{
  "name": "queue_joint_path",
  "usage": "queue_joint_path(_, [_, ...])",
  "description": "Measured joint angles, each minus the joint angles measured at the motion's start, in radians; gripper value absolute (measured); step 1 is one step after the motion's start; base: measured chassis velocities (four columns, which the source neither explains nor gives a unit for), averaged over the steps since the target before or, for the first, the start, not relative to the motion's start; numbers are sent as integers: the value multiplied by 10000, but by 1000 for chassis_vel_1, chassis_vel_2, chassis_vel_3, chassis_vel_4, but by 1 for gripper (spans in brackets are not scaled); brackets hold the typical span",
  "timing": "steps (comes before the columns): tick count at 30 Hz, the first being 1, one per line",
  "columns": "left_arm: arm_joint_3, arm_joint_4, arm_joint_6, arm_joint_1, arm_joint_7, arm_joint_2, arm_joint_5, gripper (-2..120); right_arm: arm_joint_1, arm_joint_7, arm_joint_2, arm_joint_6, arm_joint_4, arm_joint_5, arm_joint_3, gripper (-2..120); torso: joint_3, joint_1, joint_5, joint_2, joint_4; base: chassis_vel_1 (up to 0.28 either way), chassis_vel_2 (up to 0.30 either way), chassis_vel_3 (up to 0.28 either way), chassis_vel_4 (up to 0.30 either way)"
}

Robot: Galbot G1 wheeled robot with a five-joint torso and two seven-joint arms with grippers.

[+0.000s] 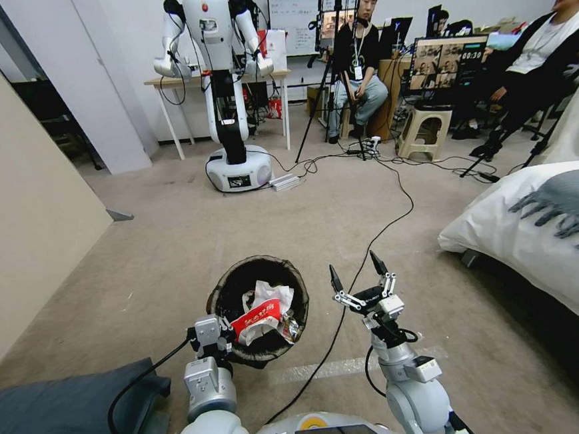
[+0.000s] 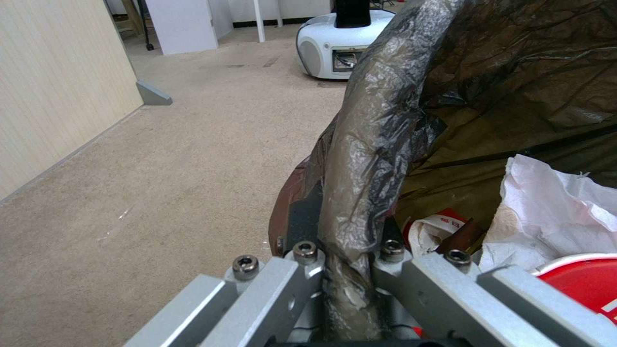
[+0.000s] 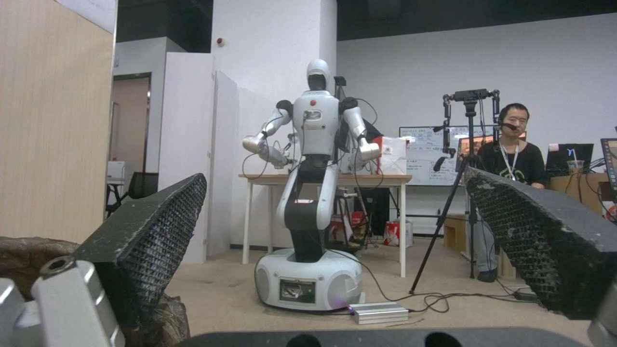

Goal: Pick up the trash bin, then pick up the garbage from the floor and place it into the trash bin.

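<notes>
Clearly the left gripper (image 1: 213, 335) has the trash bin (image 1: 232, 295) by its near rim: seen from the left wrist, the fingers are pinched tight on either side of the bag-wrapped edge, which runs up between them like a thick rolled cord. Holding it by the rim that way keeps the mouth facing up and open beside the robot, so whatever is dropped in has somewhere to land. Inside lies the garbage (image 1: 262, 314), a red-and-white wrapper on top of crumpled white tissue and a bit of shiny foil, piled toward the side nearest the robot. The right gripper (image 1: 356, 280) hangs just beside the bin, to its right, its two dark fingers spread wide with nothing between them; from its own wrist camera the ribbed pads (image 3: 151, 231) frame the room ahead, with the liner's brown edge just touching the corner of that view. I'd judge that the empty hand is poised to collect more litter, though the carpet (image 1: 171, 240) around the bin looks bare. A black cable (image 1: 396, 215) trails across the floor behind.
</notes>
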Motion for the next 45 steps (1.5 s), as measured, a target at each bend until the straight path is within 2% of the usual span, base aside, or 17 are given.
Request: queue_joint_path(45, [0, 0, 0, 0, 0, 0, 0, 0, -187, -250, 49, 348, -46, -20, 145, 100, 0, 0, 0, 0, 0, 0, 0, 0, 0])
